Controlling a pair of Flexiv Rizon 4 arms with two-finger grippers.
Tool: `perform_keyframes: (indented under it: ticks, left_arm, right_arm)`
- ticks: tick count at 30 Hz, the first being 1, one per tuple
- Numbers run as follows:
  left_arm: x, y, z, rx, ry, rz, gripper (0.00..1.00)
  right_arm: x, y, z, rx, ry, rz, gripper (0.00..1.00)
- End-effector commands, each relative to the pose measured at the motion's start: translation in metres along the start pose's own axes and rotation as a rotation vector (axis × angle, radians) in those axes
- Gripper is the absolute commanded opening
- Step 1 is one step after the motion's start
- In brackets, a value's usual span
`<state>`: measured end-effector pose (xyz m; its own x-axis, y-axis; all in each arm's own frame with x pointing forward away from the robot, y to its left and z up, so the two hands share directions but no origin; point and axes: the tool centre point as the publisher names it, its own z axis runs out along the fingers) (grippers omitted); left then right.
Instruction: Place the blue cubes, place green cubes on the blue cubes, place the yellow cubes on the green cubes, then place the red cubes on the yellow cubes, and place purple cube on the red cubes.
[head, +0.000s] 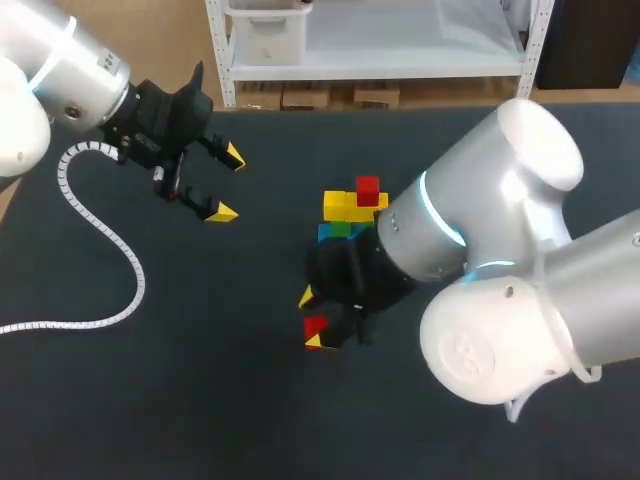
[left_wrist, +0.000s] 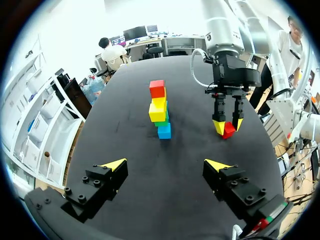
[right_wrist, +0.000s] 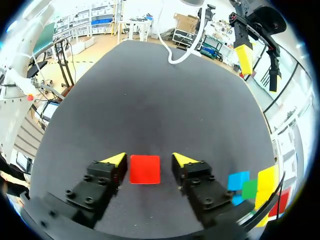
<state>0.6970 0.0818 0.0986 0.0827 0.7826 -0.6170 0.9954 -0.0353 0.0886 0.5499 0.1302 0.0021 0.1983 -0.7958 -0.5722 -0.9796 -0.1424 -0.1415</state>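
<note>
Got the right claw (right_wrist: 148, 159) narrow around a small red plastic cube (right_wrist: 145, 170) on the dark surface (head: 200, 380), slim gaps either side, so probably no longer pinched. Looks released beside the blue-green-yellow-red cube stack (head: 350, 208). Seeing the left claw (head: 228, 185) wide, empty, well clear.

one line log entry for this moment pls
stack: blue, green, yellow, one red on top | right gripper: open around red cube | left gripper: open, empty

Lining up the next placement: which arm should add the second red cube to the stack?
Right. The right gripper straddles the loose red cube near the stack; the left gripper is open, empty and farther away.
</note>
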Motion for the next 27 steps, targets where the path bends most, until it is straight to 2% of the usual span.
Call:
perform_keyframes:
  ticks: [1,5,10,17,21,23,27]
  left_arm:
    - [0.001,0.001,0.001,0.002,-0.001,0.001,1.00]
    - [0.001,0.001,0.001,0.002,-0.001,0.001,1.00]
    - [0.001,0.001,0.001,0.002,-0.001,0.001,1.00]
    - [0.001,0.001,0.001,0.002,-0.001,0.001,1.00]
    - [0.001,0.001,0.001,0.002,-0.001,0.001,1.00]
    - [0.001,0.001,0.001,0.002,-0.001,0.001,1.00]
    - [0.001,0.001,0.001,0.002,-0.001,0.001,1.00]
  right_arm:
    - [0.001,0.000,-0.024,0.002,-0.020,-0.008,1.00]
    - [0.014,0.006,-0.052,-0.001,-0.034,0.000,1.00]
    - [0.047,0.013,-0.086,-0.019,-0.006,0.043,1.00]
    - [0.099,0.005,-0.128,0.053,0.040,0.128,1.00]
    - [0.119,-0.005,-0.143,0.122,-0.022,0.113,1.00]
    - [0.129,-0.012,-0.151,0.154,-0.089,0.098,1.00]
    - [0.145,-0.023,-0.165,0.162,-0.168,0.110,1.00]
